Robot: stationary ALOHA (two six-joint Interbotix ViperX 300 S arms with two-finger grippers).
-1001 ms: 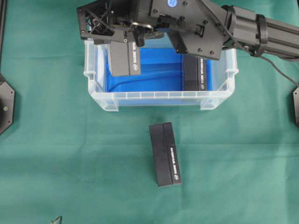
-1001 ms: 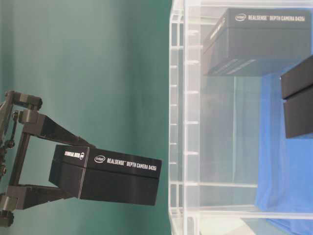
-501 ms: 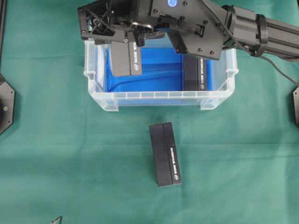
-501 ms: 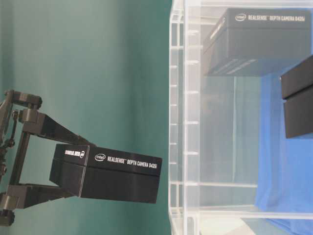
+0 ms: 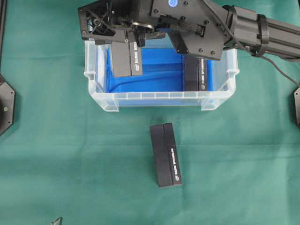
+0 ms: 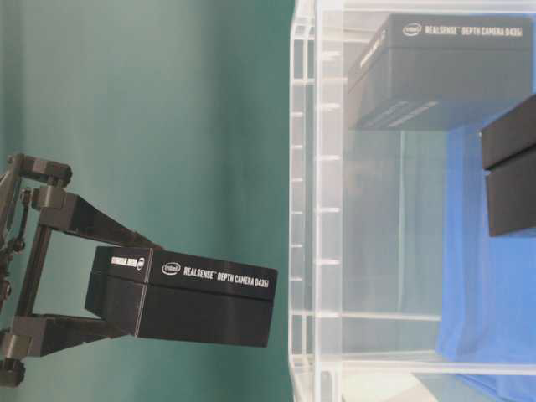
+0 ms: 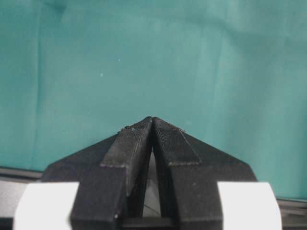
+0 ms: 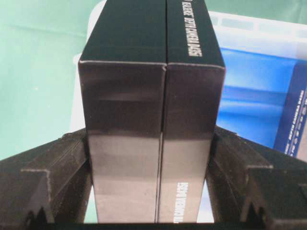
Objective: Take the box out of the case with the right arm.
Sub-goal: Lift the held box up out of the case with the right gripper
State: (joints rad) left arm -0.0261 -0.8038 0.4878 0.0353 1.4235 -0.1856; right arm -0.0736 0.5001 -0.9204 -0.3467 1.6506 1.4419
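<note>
Comparing with a second ago, nothing has shifted. Right gripper pinches a black box above the case's left half, long axis running far-to-near. Left gripper is pressed together.

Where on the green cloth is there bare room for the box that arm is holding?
Bare cloth lies left and right of the box on the table, below the case. Above the case is the right gripper with its held box, and inside the case is another box.
</note>
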